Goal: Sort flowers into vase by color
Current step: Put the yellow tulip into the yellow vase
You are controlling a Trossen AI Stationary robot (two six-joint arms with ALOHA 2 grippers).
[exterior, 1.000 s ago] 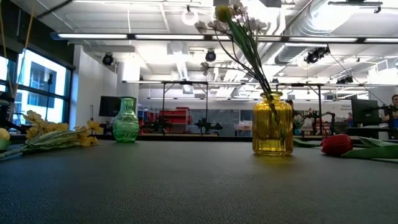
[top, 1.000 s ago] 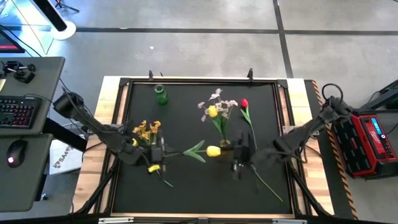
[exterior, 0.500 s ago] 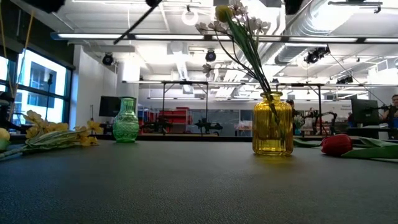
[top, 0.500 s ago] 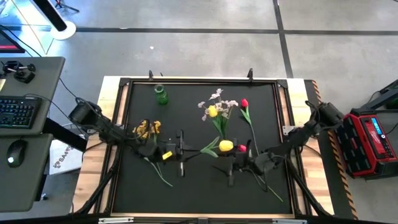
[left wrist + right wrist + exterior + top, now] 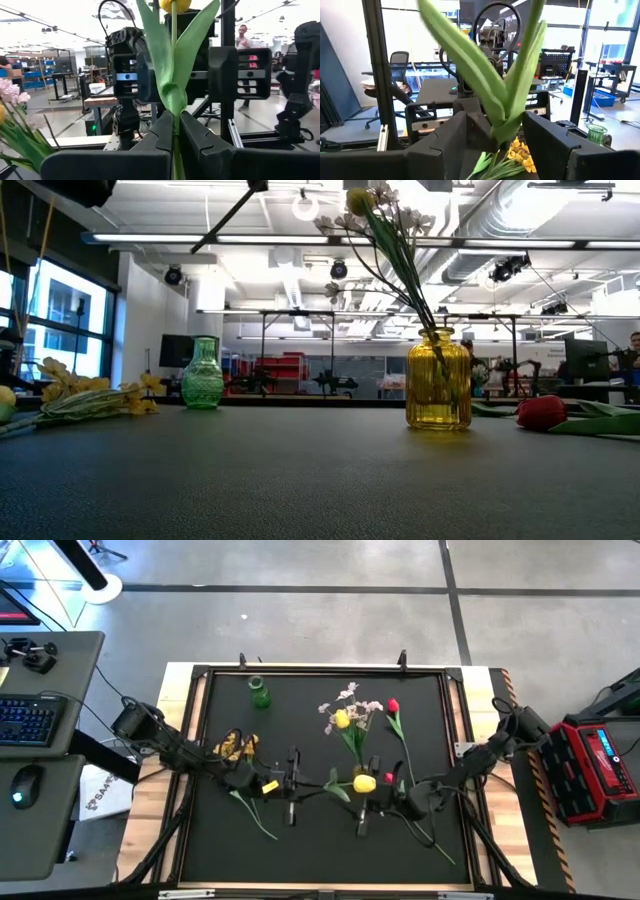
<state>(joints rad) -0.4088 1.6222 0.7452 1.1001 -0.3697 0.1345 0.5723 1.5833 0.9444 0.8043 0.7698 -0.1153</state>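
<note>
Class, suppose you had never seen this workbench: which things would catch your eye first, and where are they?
Mid-table, the left gripper is shut on the stem of a yellow tulip, whose leaves stand between the right gripper's open fingers. Behind it, a yellow glass vase holds a yellow tulip with pale blossom sprigs. A small green vase stands at the far left.

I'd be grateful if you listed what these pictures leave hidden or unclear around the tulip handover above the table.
- High view: whether the right gripper touches the yellow tulip; too small to tell.
- Left wrist view: the tulip's bloom is cut off by the picture's edge; the left gripper is shut on its stem.
- Low view: only part of the left gripper shows at the top edge, the right one is out of frame, and the yellow vase hides what lies behind it.
</note>
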